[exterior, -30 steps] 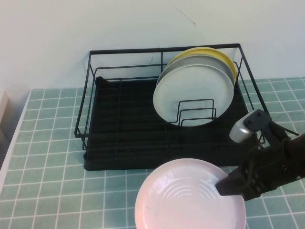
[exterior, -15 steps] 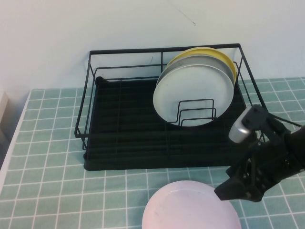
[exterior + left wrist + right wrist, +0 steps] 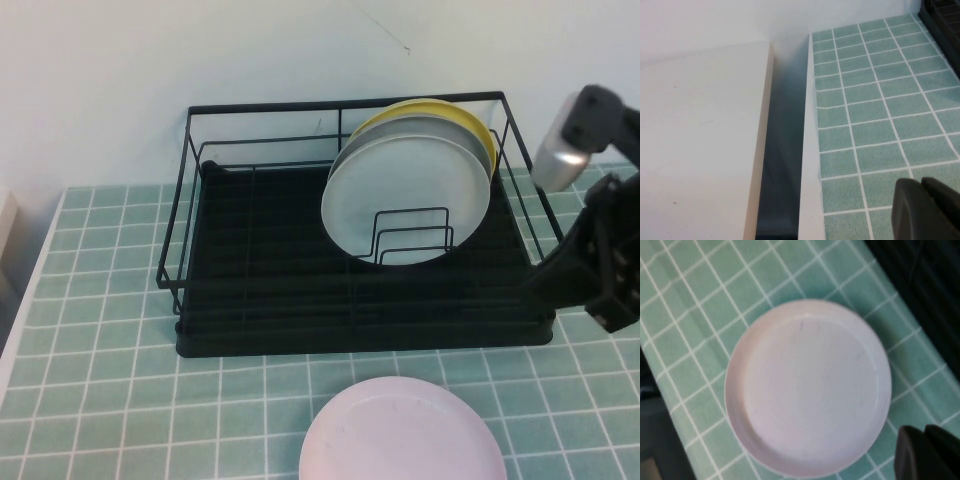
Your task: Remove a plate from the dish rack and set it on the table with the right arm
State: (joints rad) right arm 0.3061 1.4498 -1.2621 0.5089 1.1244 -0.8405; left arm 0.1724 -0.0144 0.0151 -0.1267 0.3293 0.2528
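High view: the round pale pink matte plate (image 3: 403, 432) lies flat on the teal-green tiled desk (image 3: 100, 300), just in front of the large black wire-frame dish rack (image 3: 350, 250), its near edge cut off by the frame. The rack holds upright plates, whitish-grey (image 3: 405, 195) in front and yellow (image 3: 478, 125) behind, leaning in the wire dividers. The right arm (image 3: 600, 240), black with a silver-grey cylinder, stands raised beside the rack's right end, well apart from the pink plate; its right tool (image 3: 600, 300) is partly out of frame and carries nothing, but its finger gap cannot be told here. Left wrist view: the left tool (image 3: 927, 210) hangs over bare tiles near the desk's left edge, beside a white ledge (image 3: 700, 140), with a rack corner far off; its two dark tips sit together, a narrow setting, holding nothing. Right wrist view: the pink plate lies whole and flat below, rim clear of the rack; the right tool's tips appear close together at the picture's edge, mostly cropped. Judgement: placement looks complete; to finish well, retract upward and outward, keeping clear of the rack wires and the plate rim. How many plates stand behind the yellow one is hidden.
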